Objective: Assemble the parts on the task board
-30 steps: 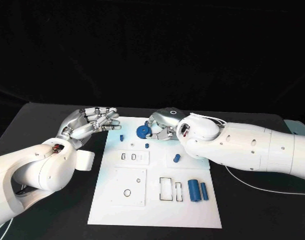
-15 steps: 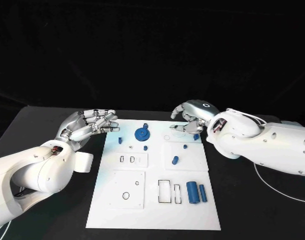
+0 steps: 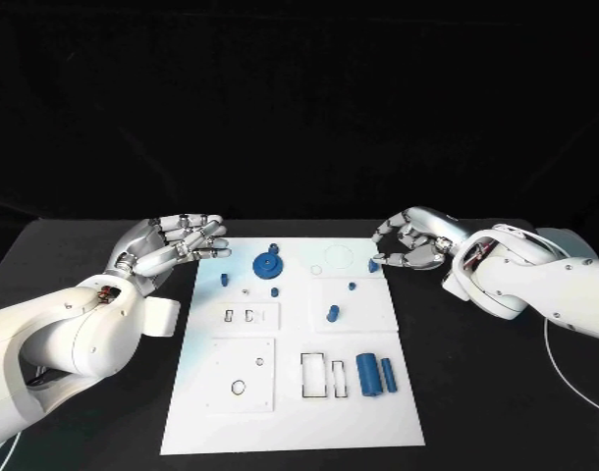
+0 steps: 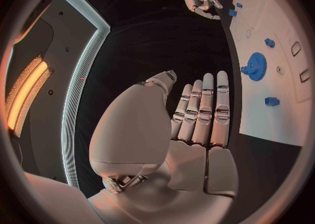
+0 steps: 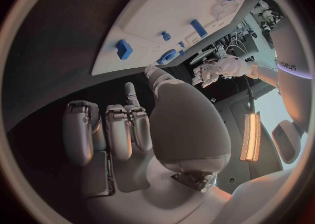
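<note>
Head view showing right hand (image 3: 410,245) hovering off task board (image 3: 293,412) far-right corner, fingers curled, holding nothing; left hand (image 3: 172,245) open beside it. Risking knocking seated blue gear (image 3: 264,264) when reaching for loose blue cylinders (image 3: 375,374).

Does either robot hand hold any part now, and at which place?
Neither: the left robot hand and the right robot hand both hold nothing; the blue gear rests on the task board.

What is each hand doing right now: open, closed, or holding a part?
Left hand: open, fingers extended, holding nothing, beside the task board.
Right hand: fingers curled in, nothing in them.
</note>
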{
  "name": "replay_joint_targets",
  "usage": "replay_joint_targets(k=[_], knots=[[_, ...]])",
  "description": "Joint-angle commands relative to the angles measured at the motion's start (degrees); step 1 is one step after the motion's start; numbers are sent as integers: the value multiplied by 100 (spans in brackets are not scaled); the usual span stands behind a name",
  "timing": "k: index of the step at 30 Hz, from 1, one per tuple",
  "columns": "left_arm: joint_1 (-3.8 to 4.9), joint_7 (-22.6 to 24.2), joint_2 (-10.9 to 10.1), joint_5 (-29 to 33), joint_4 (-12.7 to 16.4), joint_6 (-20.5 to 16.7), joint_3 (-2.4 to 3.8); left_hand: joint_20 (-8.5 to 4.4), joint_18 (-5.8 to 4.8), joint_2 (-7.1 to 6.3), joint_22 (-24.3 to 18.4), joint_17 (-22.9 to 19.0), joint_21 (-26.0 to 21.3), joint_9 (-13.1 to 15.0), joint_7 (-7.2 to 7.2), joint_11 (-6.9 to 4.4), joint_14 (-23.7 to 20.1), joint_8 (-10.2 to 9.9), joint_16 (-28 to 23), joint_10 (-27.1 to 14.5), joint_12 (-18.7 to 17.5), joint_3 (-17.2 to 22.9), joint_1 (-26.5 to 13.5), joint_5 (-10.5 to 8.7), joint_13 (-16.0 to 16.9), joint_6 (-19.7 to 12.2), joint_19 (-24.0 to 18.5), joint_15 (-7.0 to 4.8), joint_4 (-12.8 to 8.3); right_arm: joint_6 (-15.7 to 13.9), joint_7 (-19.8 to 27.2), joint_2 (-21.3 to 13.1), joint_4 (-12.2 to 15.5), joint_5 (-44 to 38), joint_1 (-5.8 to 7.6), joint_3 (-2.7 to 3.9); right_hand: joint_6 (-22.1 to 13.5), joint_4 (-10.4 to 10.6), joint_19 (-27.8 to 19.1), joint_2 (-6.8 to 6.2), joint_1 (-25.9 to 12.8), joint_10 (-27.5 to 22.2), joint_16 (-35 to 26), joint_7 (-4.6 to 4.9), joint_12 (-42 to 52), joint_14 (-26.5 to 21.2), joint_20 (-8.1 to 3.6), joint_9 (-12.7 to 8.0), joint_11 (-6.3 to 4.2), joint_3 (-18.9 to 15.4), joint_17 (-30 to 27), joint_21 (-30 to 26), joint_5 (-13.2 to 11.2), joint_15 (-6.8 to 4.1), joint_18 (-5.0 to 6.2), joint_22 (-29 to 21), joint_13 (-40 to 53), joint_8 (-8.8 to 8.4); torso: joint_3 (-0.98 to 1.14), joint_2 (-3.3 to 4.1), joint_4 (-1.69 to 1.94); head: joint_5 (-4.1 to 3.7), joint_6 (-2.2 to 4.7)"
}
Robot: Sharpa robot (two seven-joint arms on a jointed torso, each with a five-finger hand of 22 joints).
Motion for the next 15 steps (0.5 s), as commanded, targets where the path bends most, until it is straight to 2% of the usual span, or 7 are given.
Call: replay_joint_targets(k=[1,2,4,7,8,10,15], knots=[[2,62,18,-10,-9,136,3,15,77,-20,-6,10,8,-9,74,42,-9,-19,-25,11,-23,21,51,-27,-1,-35,37,13,-4,122,400,11,-86,410,-81,-3,-29,-41,-2,-2,59,595,-2,34,19,596,-34,-7,-1,7,1410,-18,-4,-5,69,686,1509,-57,43,1,-14,2,-24],[2,63,19,-10,-11,137,3,15,77,-20,-6,10,8,-9,74,42,-9,-19,-25,11,-23,21,51,-27,-1,-35,37,13,-4,120,405,16,-109,419,-99,-3,-29,-41,-2,-2,59,595,-2,34,19,596,-34,-7,-1,7,1410,-18,-4,-5,69,686,1509,-57,49,2,-14,5,-25],[1,63,23,-10,-19,140,3,15,77,-20,-6,10,8,-9,74,42,-9,-19,-25,11,-23,21,51,-27,-1,-35,37,13,-4,117,420,38,-179,450,-146,-3,-68,-50,1,-8,70,595,0,60,19,598,-17,-15,21,5,1418,-19,2,23,67,688,1509,-88,41,3,-11,5,-40],[0,62,26,-10,-30,143,2,15,77,-20,-6,10,8,-9,74,42,-9,-19,-25,11,-23,21,51,-27,-1,-35,37,13,-4,115,432,80,-272,487,-209,-3,-89,-54,5,-8,77,595,0,72,19,599,-6,-19,32,5,1420,-14,6,38,65,694,1509,-104,59,9,-5,13,-54],[0,62,27,-10,-34,144,2,15,77,-20,-6,10,8,-9,74,42,-9,-19,-25,11,-23,21,51,-27,-1,-35,37,13,-4,115,432,93,-295,494,-225,-3,-100,-57,6,-9,80,595,2,78,19,600,0,-21,37,5,1425,-15,9,45,65,695,1509,-113,52,4,-5,16,-57],[-1,62,29,-10,-42,144,2,15,77,-20,-6,10,8,-9,74,42,-9,-19,-25,11,-23,21,51,-27,-1,-35,37,13,-4,116,434,123,-339,503,-252,-2,-110,-59,6,-7,83,595,1,81,19,600,5,-23,41,7,1424,-15,12,51,65,695,1509,-120,56,5,-3,20,-59],[-2,62,37,-10,-57,148,2,15,77,-20,-6,10,8,-9,74,42,-9,-19,-25,11,-23,21,51,-27,-1,-35,37,13,-4,131,425,216,-457,516,-297,-2,-139,-64,10,-4,90,595,2,94,19,600,18,-28,53,9,1425,-13,18,66,64,699,1509,-142,44,0,-3,36,-80]])
